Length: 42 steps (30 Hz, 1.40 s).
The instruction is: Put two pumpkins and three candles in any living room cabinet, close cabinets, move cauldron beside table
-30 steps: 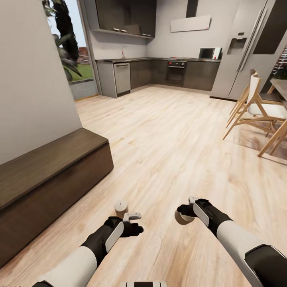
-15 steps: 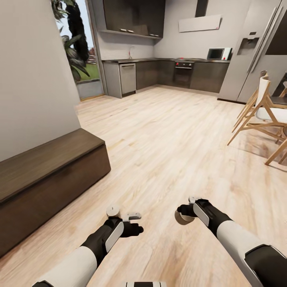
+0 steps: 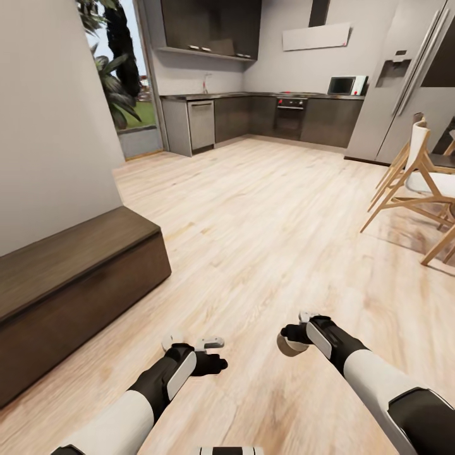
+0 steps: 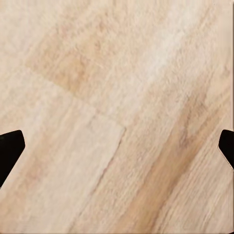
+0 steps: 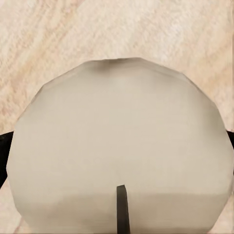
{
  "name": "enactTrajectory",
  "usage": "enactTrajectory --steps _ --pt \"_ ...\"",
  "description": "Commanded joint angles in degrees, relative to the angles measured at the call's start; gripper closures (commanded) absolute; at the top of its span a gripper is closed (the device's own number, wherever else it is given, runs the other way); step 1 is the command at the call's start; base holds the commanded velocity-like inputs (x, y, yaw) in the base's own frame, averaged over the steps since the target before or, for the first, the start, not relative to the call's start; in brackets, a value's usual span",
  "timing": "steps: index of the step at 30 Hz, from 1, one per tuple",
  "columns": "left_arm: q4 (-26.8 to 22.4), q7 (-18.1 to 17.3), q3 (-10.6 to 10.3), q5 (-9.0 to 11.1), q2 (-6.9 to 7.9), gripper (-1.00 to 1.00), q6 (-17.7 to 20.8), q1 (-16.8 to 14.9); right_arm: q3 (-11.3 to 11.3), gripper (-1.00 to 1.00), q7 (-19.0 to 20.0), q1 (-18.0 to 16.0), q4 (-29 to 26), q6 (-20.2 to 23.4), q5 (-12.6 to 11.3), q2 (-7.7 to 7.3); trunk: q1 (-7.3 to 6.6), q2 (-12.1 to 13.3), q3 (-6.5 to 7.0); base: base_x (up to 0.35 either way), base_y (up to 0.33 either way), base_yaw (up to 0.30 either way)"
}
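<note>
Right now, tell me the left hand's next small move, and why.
Probably shift the left hand sideways over the loose candle standing on the floor just beside it. That hand is open with bare floor between its fingers, so it is not yet lined up, and the right hand already grips the held candle.

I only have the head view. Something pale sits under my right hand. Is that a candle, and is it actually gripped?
Observer: Yes. The right wrist view shows a round pale candle held in the right hand, with its dark wick facing the camera.
Operator: And the left hand, is anything in it?
Observer: No. In the left wrist view the left hand is open, its fingertips are wide apart, and only wood floor lies between them.
</note>
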Motion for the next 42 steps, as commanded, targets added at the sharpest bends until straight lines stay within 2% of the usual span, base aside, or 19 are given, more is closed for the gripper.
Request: enactTrajectory --steps 1,8,17,32,42 --pt "-0.1 0.5 -0.3 0.6 0.03 -1.0 0.2 0.0 0.4 1.0 -0.5 0.0 -0.2 0.2 -0.6 -0.07 0.01 0.0 -0.05 0.193 -0.113 0.0" --pt "-0.1 0.5 -0.3 0.6 0.03 -1.0 0.2 0.0 0.4 1.0 -0.5 0.0 -0.2 0.2 -0.6 -0.07 0.01 0.0 -0.05 0.226 -0.138 0.015" --pt "-0.1 0.5 -0.3 0.6 -0.02 -1.0 0.2 0.0 0.4 1.0 -0.5 0.0 -0.2 0.2 -0.6 -0.07 0.01 0.0 -0.05 0.22 -0.191 0.239" --pt "0.0 0.5 -0.3 0.6 -0.12 -1.0 0.3 0.0 0.4 1.0 -0.5 0.0 -0.2 0.2 -0.6 -0.07 0.01 0.0 -0.05 0.004 -0.291 0.285" --pt "0.0 0.5 -0.3 0.6 -0.11 -1.0 0.2 0.0 0.4 1.0 -0.5 0.0 -0.2 0.2 -0.6 -0.07 0.01 0.0 -0.05 -0.009 -0.045 0.081"
